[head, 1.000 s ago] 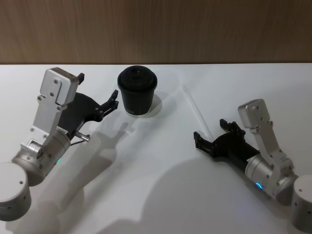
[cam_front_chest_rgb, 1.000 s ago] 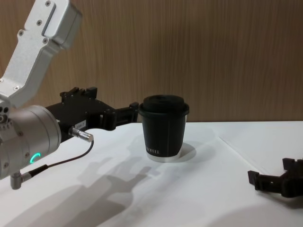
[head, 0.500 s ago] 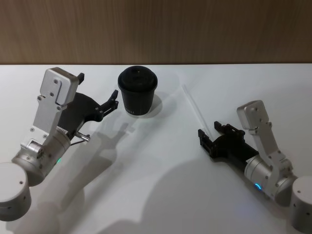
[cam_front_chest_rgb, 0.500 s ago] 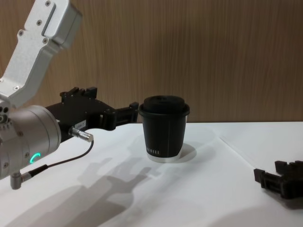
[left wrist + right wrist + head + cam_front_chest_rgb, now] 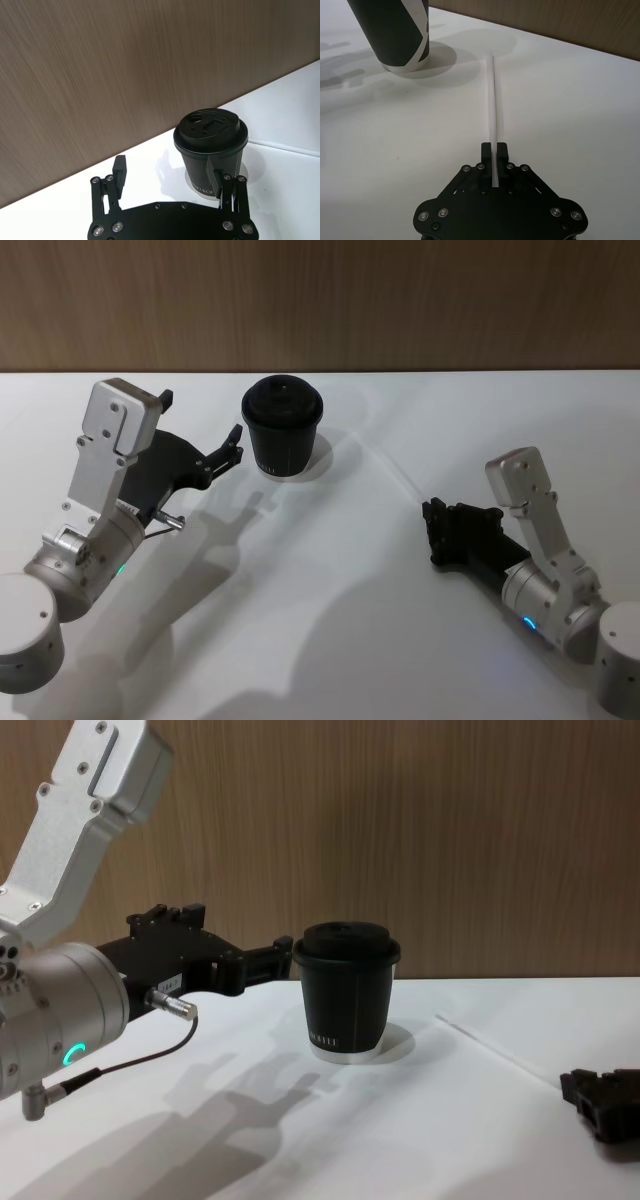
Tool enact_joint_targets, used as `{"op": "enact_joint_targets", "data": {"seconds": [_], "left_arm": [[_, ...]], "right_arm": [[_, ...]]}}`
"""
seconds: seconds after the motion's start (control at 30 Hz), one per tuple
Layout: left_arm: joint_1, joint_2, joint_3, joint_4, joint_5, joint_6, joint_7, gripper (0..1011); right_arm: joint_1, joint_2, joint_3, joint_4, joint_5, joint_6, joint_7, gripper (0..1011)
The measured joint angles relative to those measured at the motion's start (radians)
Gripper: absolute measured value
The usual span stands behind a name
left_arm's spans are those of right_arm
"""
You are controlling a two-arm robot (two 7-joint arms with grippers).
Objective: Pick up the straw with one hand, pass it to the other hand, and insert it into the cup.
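right gripper (image 5: 494,150) now closed on straw (image 5: 493,100), left gripper (image 5: 173,172) fingers open beside cup (image 5: 210,145)

Tiny white lettering is printed low on the wall of the small black paper cup with a domed black lid (image 5: 205,155). In the left wrist view only a fragment resembling "KOF" can be made out. In the chest view the lettering cannot be read.
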Motion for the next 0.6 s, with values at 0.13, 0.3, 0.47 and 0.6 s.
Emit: {"op": "enact_joint_targets", "data": {"seconds": [0.13,0.3,0.47,0.6], "left_arm": [[0.000,0.000,0.000,0.000,0.000,0.000,0.000,1003],[0.000,0.000,0.000,0.000,0.000,0.000,0.000,1003],[0.000,0.000,0.000,0.000,0.000,0.000,0.000,1003],[0.000,0.000,0.000,0.000,0.000,0.000,0.000,1003]], "right_arm": [[0.000,0.000,0.000,0.000,0.000,-0.001,0.000,34],[0.000,-0.001,0.001,0.001,-0.001,-0.001,-0.001,9],[0.000,-0.005,0.004,0.003,-0.005,-0.006,-0.008,6],[0.000,-0.011,0.009,0.007,-0.014,-0.026,-0.019,6]]}}
